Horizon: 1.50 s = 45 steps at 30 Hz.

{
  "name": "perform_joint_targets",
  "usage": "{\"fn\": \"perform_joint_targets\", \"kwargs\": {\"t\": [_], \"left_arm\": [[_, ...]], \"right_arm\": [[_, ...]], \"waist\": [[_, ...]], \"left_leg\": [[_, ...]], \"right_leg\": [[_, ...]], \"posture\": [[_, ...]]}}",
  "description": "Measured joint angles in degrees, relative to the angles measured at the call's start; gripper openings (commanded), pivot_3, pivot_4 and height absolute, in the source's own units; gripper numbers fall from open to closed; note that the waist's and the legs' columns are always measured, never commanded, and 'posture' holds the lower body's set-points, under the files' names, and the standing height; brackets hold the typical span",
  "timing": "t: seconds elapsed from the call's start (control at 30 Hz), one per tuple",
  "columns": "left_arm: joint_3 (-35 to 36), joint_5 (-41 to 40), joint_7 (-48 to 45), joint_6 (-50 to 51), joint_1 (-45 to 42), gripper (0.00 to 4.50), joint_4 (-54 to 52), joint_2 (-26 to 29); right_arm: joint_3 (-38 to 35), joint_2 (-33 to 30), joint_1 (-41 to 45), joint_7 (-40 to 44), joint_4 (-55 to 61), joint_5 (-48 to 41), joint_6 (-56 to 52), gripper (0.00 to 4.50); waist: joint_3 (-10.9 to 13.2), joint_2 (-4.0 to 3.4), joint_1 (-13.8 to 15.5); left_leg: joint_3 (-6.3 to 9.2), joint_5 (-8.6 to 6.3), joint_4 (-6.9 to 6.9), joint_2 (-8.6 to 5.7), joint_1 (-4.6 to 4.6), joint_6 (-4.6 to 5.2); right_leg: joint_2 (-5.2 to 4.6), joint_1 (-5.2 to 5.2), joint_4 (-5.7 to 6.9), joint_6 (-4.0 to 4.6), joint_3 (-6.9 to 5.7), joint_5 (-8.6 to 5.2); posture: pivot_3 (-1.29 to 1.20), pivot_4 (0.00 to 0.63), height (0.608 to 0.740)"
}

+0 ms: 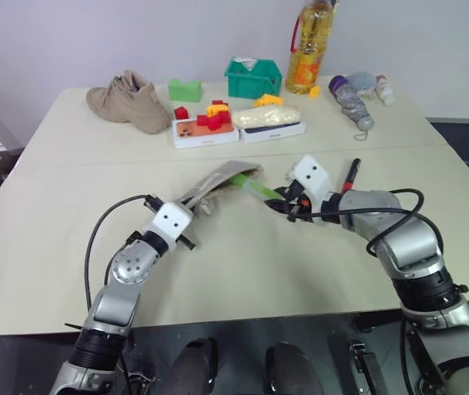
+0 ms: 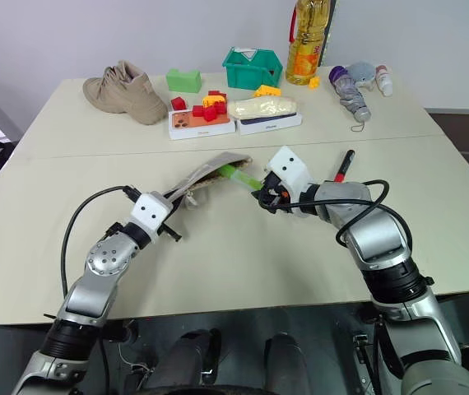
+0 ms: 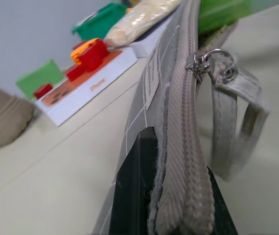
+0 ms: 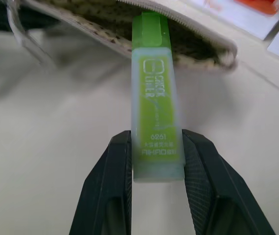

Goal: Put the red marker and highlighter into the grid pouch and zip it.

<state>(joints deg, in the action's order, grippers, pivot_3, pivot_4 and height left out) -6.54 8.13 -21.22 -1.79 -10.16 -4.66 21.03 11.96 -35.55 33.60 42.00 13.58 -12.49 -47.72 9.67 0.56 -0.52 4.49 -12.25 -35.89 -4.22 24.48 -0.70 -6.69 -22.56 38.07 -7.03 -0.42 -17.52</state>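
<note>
The right gripper [image 4: 155,169] is closed on the butt end of the highlighter [image 4: 154,117], one black finger on each side of the barrel. The capped green end is pointed away from the gripper and sits in the open mouth of the grid pouch [image 1: 218,183], just past the lip; most of the barrel is still outside. The speckled lining of the pouch is seen just beyond the cap in the right wrist view.

The left gripper [image 3: 171,196] is clamped shut on the near end of the grid pouch, the zipper tape being pinched between its fingers [image 3: 137,186]. The pouch is held raised at that end and runs away from the left gripper toward the right one. The zipper pull [image 3: 201,62] is seen further along the tape from the fingers, with the grey wrist loop [image 3: 237,122] hanging off it to one side. The white label [image 3: 151,78] is on the pouch face just beyond the fingers.

The red marker [image 1: 350,175] is lying on the table [image 1: 243,263] just behind the right wrist, on the far outer side of that hand, untouched.

Well beyond both grippers, along the far part of the table: a tan shoe [image 1: 129,100], a green block [image 1: 185,89], two white phone boxes [image 1: 239,132] carrying red and yellow blocks [image 1: 210,115] and a pale packet [image 1: 265,117], a green basket [image 1: 253,77], an oil bottle [image 1: 309,48], a crushed plastic bottle [image 1: 351,100].
</note>
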Motion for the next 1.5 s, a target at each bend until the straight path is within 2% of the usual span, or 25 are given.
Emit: {"fn": "perform_joint_targets", "kwargs": {"t": [0.2, 0.37, 0.43, 0.5, 0.6, 0.8, 0.9, 0.97, 1.03, 1.17, 1.33, 1.43, 1.5], "left_arm": [[-3.90, 0.32, -7.59, -8.24, 0.56, 0.00, -0.10, 6.22], [-3.96, -1.59, -12.37, -10.50, 0.60, 0.00, -0.08, 8.27], [-3.82, -2.38, -13.40, -10.60, 0.60, 0.00, -0.08, 8.53], [-3.82, -2.47, -13.81, -10.68, 0.57, 0.00, -0.08, 8.64], [-3.75, -2.46, -13.35, -10.39, 0.57, 0.00, -0.08, 8.13], [-3.13, -1.51, -9.24, -7.03, 0.48, 0.00, 0.08, 5.49], [-2.74, -0.64, -5.74, -4.16, 0.33, 0.00, 0.15, 3.21], [-2.32, 0.20, -3.46, -2.40, 0.13, 0.00, 0.30, 2.02], [-2.01, 0.96, -1.26, -0.91, -0.97, 0.00, 1.26, 0.38], [-1.61, 1.45, 0.64, 0.28, -1.32, 0.00, 1.93, -0.35], [-1.73, 1.47, 1.09, 0.46, -1.58, 0.00, 2.37, -1.16], [-1.94, 1.49, 1.08, 0.58, -1.69, 0.00, 2.37, -1.47], [-1.95, 1.48, 1.08, 0.86, -1.69, 0.00, 2.35, -1.49]], "right_arm": [[7.58, -7.89, 0.02, 7.72, 3.31, 5.13, 9.26, 0.87], [9.65, -7.64, 0.11, 10.58, 4.00, 6.77, 12.94, 0.87], [9.64, -7.00, 0.63, 11.38, 3.99, 6.72, 12.90, 1.95], [9.56, -5.81, 1.64, 11.98, 4.07, 6.27, 12.84, 2.80], [8.38, -5.58, 1.65, 12.34, 4.42, 4.76, 12.66, 4.34], [-2.35, -8.39, -2.08, 13.98, 6.15, -1.70, 10.65, 4.34], [-7.80, -8.49, -2.25, 11.94, 1.78, -2.78, 9.24, 4.34], [-9.51, -8.10, -1.27, 7.45, -4.98, -1.32, 8.55, 4.34], [-12.39, -5.51, 2.31, -1.60, -16.13, 1.64, 4.81, 4.34], [-17.39, -1.68, 5.22, -15.25, -30.61, 5.28, 2.99, 4.34], [-22.00, 3.94, 7.02, -23.45, -40.34, 4.67, 3.90, 4.34], [-24.26, 5.50, 8.97, -25.94, -43.87, 3.80, 4.52, 3.51], [-24.35, 6.09, 9.34, -26.79, -44.63, 3.64, 5.51, 2.40]], "waist": [[0.00, 0.00, -0.10], [0.00, 0.00, -0.11], [0.00, 0.00, -0.09], [0.00, 0.00, -0.06], [0.00, 0.00, 0.14], [0.01, 0.01, 0.35], [0.00, 0.02, 0.46], [0.00, 0.01, 0.44], [0.00, 0.02, 0.30], [0.00, 0.02, 0.79], [0.00, 0.00, 0.65], [-0.01, -0.01, 0.61], [-0.01, -0.01, 0.66]], "left_leg": [[0.00, 0.00, 0.04, 0.02, 0.00, 0.00], [0.00, 0.00, 0.03, 0.02, 0.00, 0.00], [0.01, 0.00, 0.02, 0.02, 0.00, 0.00], [0.01, 0.00, 0.02, 0.02, 0.00, 0.00], [0.03, -0.01, 0.01, -0.01, 0.00, 0.01], [0.03, -0.01, -0.02, -0.01, -0.01, 0.02], [0.02, -0.01, -0.05, 0.00, -0.03, 0.02], [0.02, -0.01, -0.05, 0.01, -0.05, 0.02], [0.01, 0.00, -0.06, -0.02, -0.05, 0.01], [-0.05, 0.01, 0.02, -0.01, -0.02, -0.01], [-0.13, 0.01, -0.02, 0.02, -0.03, 0.00], [-0.13, 0.01, -0.07, 0.01, -0.05, 0.01], [-0.13, 0.01, -0.09, 0.01, -0.05, 0.01]], "right_leg": [[0.00, -0.02, -0.03, 0.00, -0.01, 0.00], [0.00, -0.01, -0.03, 0.00, 0.00, 0.00], [0.00, 0.00, -0.03, 0.00, 0.00, 0.00], [0.00, 0.00, -0.03, 0.00, -0.01, 0.00], [-0.02, 0.02, -0.05, 0.00, -0.02, 0.00], [-0.01, 0.06, -0.04, 0.00, -0.02, 0.00], [0.00, 0.09, -0.02, -0.01, -0.03, 0.00], [0.00, 0.08, 0.01, 0.00, -0.02, 0.00], [-0.01, 0.08, 0.03, 0.00, -0.02, 0.01], [-0.02, 0.02, -0.01, 0.00, 0.00, 0.01], [-0.02, 0.01, 0.02, 0.00, 0.03, 0.01], [-0.01, 0.06, 0.02, 0.00, 0.03, 0.01], [-0.01, 0.08, 0.02, -0.01, 0.03, 0.01]], "posture": [[0.00, 0.150, 0.739], [0.00, 0.150, 0.739], [0.00, 0.150, 0.739], [0.00, 0.150, 0.739], [0.00, 0.150, 0.739], [0.00, 0.150, 0.739], [0.00, 0.150, 0.739], [0.00, 0.150, 0.739], [0.00, 0.150, 0.739], [0.00, 0.150, 0.739], [0.00, 0.150, 0.739], [0.00, 0.150, 0.739], [0.00, 0.150, 0.739]]}}
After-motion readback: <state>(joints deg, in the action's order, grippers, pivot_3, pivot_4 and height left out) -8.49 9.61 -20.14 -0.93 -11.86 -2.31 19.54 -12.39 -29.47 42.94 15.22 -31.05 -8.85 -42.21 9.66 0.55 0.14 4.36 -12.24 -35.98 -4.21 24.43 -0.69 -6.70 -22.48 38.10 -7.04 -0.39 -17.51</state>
